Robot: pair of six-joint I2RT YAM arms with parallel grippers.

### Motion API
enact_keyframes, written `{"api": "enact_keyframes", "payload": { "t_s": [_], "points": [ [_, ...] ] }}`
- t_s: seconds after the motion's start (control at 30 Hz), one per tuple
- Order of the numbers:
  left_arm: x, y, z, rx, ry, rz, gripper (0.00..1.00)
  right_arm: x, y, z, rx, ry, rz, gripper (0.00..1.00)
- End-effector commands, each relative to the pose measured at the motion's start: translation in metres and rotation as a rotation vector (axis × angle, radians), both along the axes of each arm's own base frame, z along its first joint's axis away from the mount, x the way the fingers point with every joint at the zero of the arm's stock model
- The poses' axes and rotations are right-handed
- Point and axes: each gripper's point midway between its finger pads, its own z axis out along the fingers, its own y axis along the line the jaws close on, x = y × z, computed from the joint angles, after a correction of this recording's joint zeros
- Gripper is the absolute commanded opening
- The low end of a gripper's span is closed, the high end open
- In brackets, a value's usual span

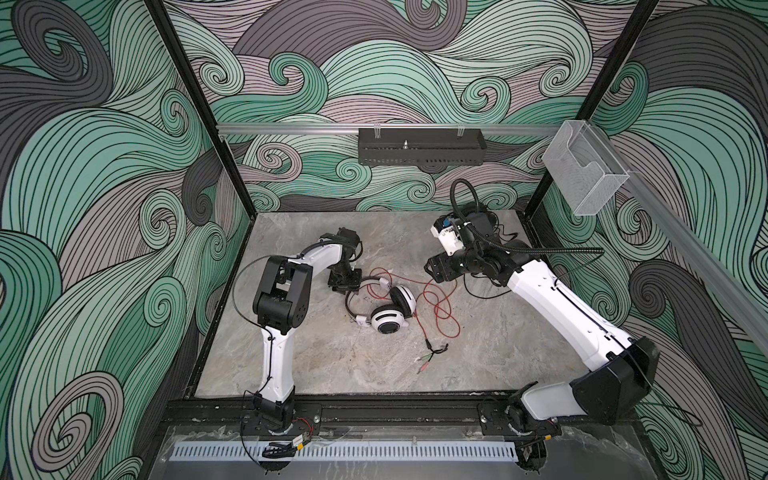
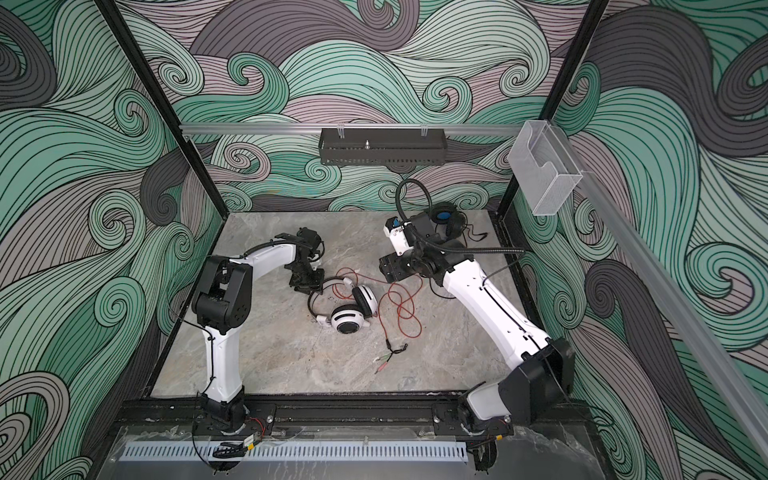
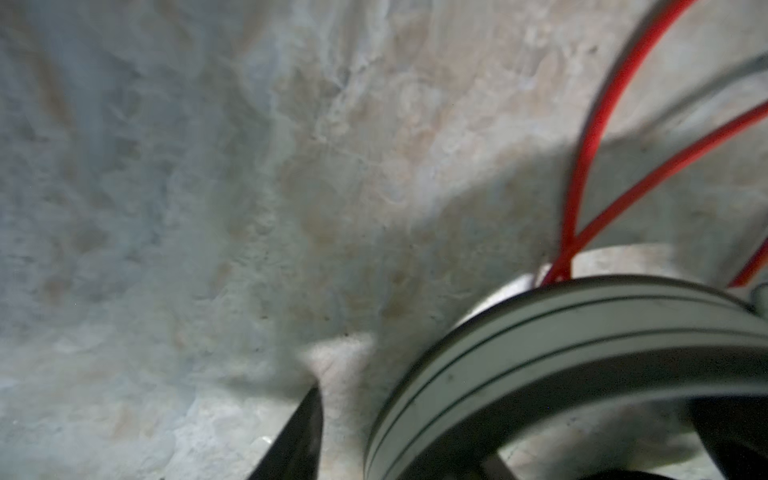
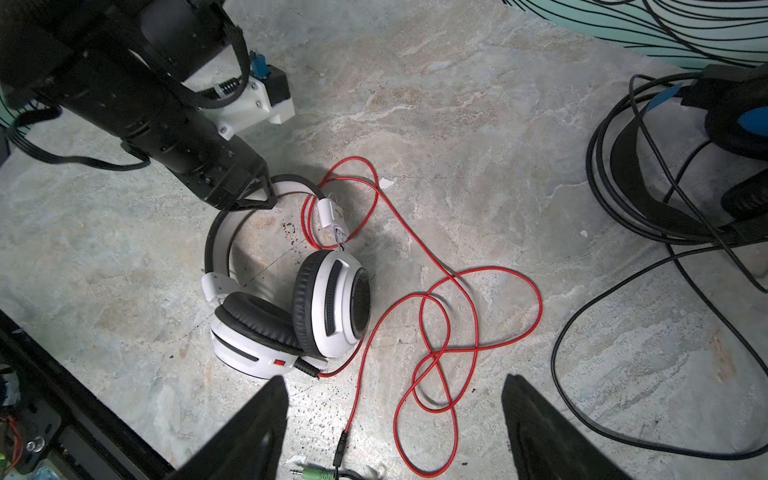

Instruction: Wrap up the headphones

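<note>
The white headphones [image 4: 328, 303], black-padded, lie mid-table [image 1: 291, 353] with their cups together. The black, blue-lined pair [image 4: 739, 124] sits near the back right corner. A thin red cord [image 4: 415, 243] sprawls in loose loops beside the white cups. The right gripper [image 4: 395, 432] hangs wide open and empty above that cord. The left gripper [image 4: 266, 193] straddles the white headband; I cannot tell whether it pinches it.

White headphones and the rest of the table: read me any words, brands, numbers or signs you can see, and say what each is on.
No text can be read in any view.
White headphones: no brand or lettering shows; the red patch on one cup is too small to tell if it bears a mark.
Black headphones: no lettering shows.
</note>
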Motion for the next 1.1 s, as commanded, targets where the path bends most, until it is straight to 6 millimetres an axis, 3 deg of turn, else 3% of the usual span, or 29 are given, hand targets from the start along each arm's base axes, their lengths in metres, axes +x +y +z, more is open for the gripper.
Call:
{"api": "enact_keyframes", "payload": {
  "t_s": [0.0,0.1,0.2,0.3,0.37,0.47,0.6,0.7,0.77,0.9,1.07],
  "points": [
    [0.019,0.001,0.003,0.036,-0.091,-0.017,0.24,-0.001,0.002,0.013,0.068,0.029,-0.014,0.82],
    [0.03,-0.001,0.011,0.023,-0.155,-0.026,0.11,-0.003,0.002,0.018,0.097,0.042,-0.021,0.82],
    [0.039,-0.003,0.033,0.025,-0.257,-0.043,0.01,-0.005,0.003,0.021,0.114,0.066,-0.028,0.82],
    [0.045,-0.008,0.075,0.022,-0.435,-0.077,0.0,-0.007,0.006,0.029,0.142,0.078,-0.027,0.81],
    [0.045,-0.018,0.113,0.007,-0.609,-0.151,0.0,-0.009,0.007,0.036,0.16,0.074,-0.021,0.81],
    [0.039,-0.025,0.155,0.025,-0.759,-0.223,0.0,-0.011,0.011,0.046,0.184,0.065,0.0,0.81],
    [0.025,-0.034,0.191,0.02,-0.849,-0.285,0.0,-0.015,0.021,0.053,0.225,0.068,0.057,0.81],
    [0.008,-0.048,0.22,-0.02,-0.933,-0.364,0.0,-0.024,0.038,0.072,0.32,0.043,0.153,0.82],
    [-0.003,-0.056,0.241,-0.058,-0.996,-0.408,0.0,-0.032,0.052,0.082,0.394,0.041,0.231,0.99],
    [-0.02,-0.067,0.258,-0.103,-1.042,-0.482,0.0,-0.043,0.061,0.085,0.422,0.047,0.301,1.0],
    [-0.037,-0.076,0.268,-0.154,-1.046,-0.536,0.0,-0.056,0.076,0.072,0.479,0.124,0.364,1.0]
  ]
}}
